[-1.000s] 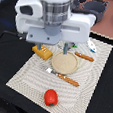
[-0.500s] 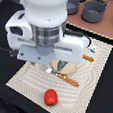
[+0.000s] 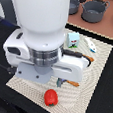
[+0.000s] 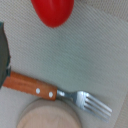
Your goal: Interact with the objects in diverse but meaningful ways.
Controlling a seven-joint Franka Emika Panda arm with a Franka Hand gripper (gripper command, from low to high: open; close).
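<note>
Poised low over the woven mat (image 3: 100, 60), jaws wide open, with tomato (image 4: 52, 11) lying free at twelve o'clock in the wrist view, fork (image 4: 55, 94) stretched crosswise nearer, handle toward nine.

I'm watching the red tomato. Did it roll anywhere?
No. The red tomato sits at the same spot near the placemat's front edge; only the arm shifted toward the exterior view's bottom.

No text legible — carton (image 3: 72, 40) print blurred.
</note>
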